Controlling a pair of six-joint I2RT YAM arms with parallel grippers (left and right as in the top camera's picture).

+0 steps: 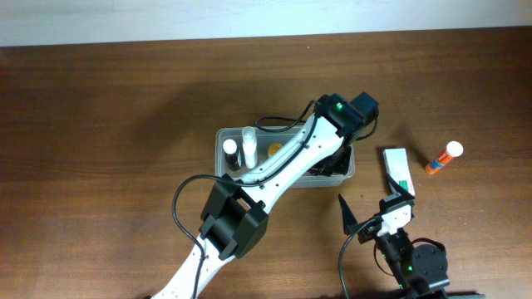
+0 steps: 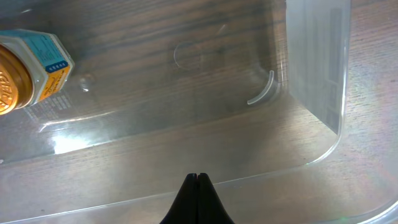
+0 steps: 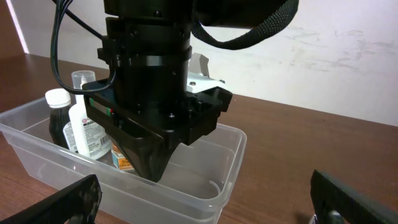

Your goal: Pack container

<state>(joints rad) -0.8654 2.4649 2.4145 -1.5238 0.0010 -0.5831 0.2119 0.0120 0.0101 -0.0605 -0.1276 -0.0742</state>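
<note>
The clear container (image 1: 221, 138) sits mid-table. Its left end holds a dark bottle with a white cap (image 1: 230, 151), a white bottle (image 1: 248, 145) and a gold-lidded jar (image 1: 274, 150). My left gripper (image 2: 198, 177) is shut on nothing, tips pointing down well above the bare floor at the right end of the container (image 2: 317, 68); the jar (image 2: 31, 68) lies to its left. The right wrist view shows those shut fingers (image 3: 152, 165) inside the container (image 3: 231, 177). My right gripper (image 3: 204, 182) is open and empty, on the near side of the container's right end.
A white-and-green carton (image 1: 399, 170) lies right of the container, close to my right gripper (image 1: 374, 206). An orange bottle with a white cap (image 1: 443, 158) lies farther right. The left arm spans from the lower left over the container.
</note>
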